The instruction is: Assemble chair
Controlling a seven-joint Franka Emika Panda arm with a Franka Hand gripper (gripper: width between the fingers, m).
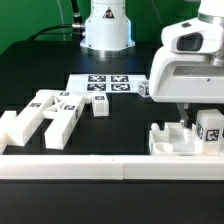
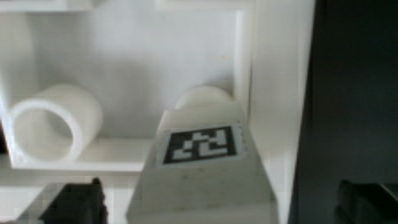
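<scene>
The chair lies in loose white tagged pieces. Several slab and leg pieces (image 1: 48, 115) and a small block (image 1: 100, 108) lie at the exterior view's left. At its right a slab assembly (image 1: 175, 140) stands against the border rail, with a tagged upright piece (image 1: 210, 130) on it. My gripper (image 1: 188, 115) hangs right above that assembly. In the wrist view the tagged piece (image 2: 199, 150) stands between my dark fingertips (image 2: 71, 200), with a gap on each side. My gripper (image 2: 217, 203) is open around it. A white ring-shaped piece (image 2: 54, 125) lies in the slab's recess beside it.
The marker board (image 1: 100, 84) lies flat at the middle of the black table, before the robot base (image 1: 105, 30). The long white border rail (image 1: 90, 163) runs along the front edge. Black table surface (image 1: 125, 125) lies between the left pieces and the right assembly.
</scene>
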